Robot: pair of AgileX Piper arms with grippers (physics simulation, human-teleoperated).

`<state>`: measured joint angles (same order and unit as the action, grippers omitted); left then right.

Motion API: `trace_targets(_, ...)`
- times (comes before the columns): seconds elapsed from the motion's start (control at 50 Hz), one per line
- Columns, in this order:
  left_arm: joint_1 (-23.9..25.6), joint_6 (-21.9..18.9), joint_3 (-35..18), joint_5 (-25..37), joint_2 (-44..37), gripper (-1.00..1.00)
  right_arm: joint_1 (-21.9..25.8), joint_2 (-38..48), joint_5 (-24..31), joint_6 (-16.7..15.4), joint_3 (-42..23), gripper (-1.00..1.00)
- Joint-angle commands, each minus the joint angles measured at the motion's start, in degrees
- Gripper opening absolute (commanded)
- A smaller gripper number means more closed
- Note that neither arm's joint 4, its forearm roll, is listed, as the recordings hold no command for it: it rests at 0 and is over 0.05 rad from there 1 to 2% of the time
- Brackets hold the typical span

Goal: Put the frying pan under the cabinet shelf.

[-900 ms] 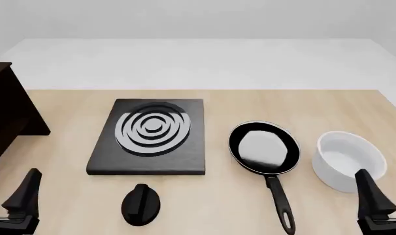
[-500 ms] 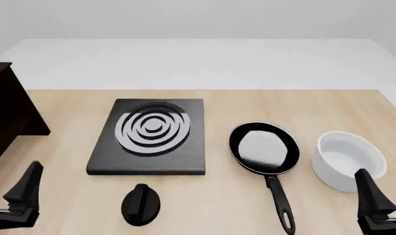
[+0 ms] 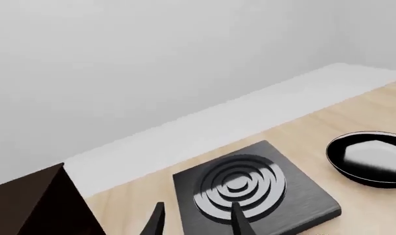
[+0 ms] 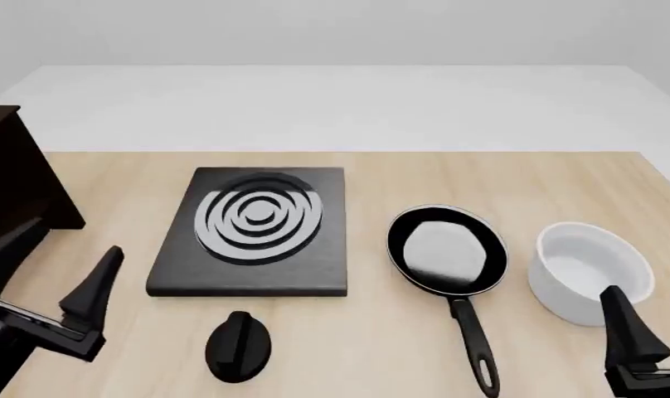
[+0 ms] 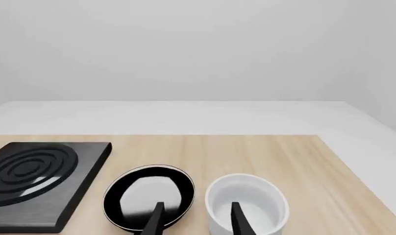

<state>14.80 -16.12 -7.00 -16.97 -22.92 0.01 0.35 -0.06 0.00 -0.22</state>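
Nothing is done yet: the frying pan [image 4: 447, 251] lies untouched right of the table's centre, far from the cabinet shelf [image 4: 14, 191] at the left edge. Both the left gripper [image 3: 196, 221] and right gripper [image 5: 195, 219] are seen with jaws apart, empty.

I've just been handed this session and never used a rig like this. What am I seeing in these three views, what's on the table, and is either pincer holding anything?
These are simulator renders of two robot arms at a wooden table. The wide picture looks forward from behind the arms; the other two come from cameras just behind each pincer. The left pincer and right pincer both stand open, holding nothing. On the table, from left to right: the dark cabinet shelf, a black stove plate with a black knob nearer you, the frying pan with its handle pointing toward you, and a white bowl. The pan lies untouched.
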Motion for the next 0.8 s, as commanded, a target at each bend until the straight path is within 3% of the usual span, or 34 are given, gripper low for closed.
trace_targets(0.02, 8.73, -7.82, -1.77, -8.4, -10.67, 1.0, 0.01, 0.0, 0.0, 0.01, 0.0, 1.0)
trace_targets(0.6, 25.51, -25.4, -1.13, -25.28, -31.69, 1.0, 0.01, 0.01, 0.0, 0.0, 0.0, 1.0)
trace_targets(0.68, 27.43, -28.84, -0.75, -30.6, -37.27, 1.0, -0.01, 0.0, 0.0, 0.01, 0.0, 1.0)
trace_targets(0.8, 29.93, -28.6, -2.04, -31.75, -40.62, 1.0, 0.0, -0.01, -0.01, 0.02, 0.0, 1.0)
